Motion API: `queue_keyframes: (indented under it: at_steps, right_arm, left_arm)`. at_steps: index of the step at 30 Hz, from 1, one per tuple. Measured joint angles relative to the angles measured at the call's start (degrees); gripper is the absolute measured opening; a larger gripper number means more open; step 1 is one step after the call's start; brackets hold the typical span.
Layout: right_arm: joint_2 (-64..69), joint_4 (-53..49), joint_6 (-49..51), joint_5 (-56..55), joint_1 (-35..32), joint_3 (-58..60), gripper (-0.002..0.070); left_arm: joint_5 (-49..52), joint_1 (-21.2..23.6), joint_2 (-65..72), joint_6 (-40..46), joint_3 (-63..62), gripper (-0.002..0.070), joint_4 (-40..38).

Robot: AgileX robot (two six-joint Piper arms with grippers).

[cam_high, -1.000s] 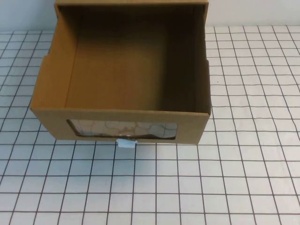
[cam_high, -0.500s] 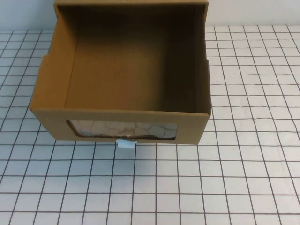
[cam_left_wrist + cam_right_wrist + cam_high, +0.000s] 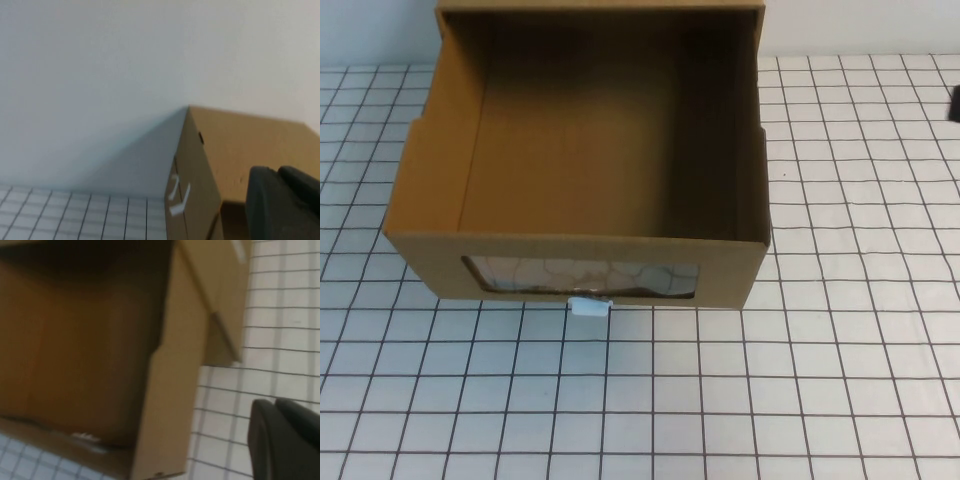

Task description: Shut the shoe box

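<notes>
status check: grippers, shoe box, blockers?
Left gripper beside box's rear, right gripper off its right side. Shoe box drawer pulled out, empty. Nothing blocking.

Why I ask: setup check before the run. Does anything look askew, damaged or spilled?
Nothing damaged or spilled. The shoe box sits square on the grid table, its drawer pulled out and empty. The right gripper hovers beside it; the left gripper is by its back corner.

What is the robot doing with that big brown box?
Nothing is touching it yet. The shoe box sits on the checkered table with its drawer pulled out and empty. The right end effector hovers beside the box's right side, and the left end effector hangs near its left side. Closing has not started.
</notes>
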Motion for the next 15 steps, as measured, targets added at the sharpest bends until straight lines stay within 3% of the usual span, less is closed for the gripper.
queue_keyframes:
  at_steps: [3, 8, 15]
  right_arm:
    - [2.31, 11.98, -12.25, 2.05, 0.39, 0.0, -0.0016]
    - [3.09, 20.18, -23.71, 1.63, 5.88, 0.0, -0.0015]
    - [4.76, 21.59, -32.32, 0.05, 21.36, 0.0, -0.0015]
  left_arm:
    - [6.97, -0.77, 7.21, 10.67, -6.37, -0.0002, -8.12]
    - [19.29, -1.61, 22.03, 29.79, -21.34, -0.0002, -24.27]
    - [36.91, -1.93, 50.22, 35.79, -52.44, -0.0002, -38.67]
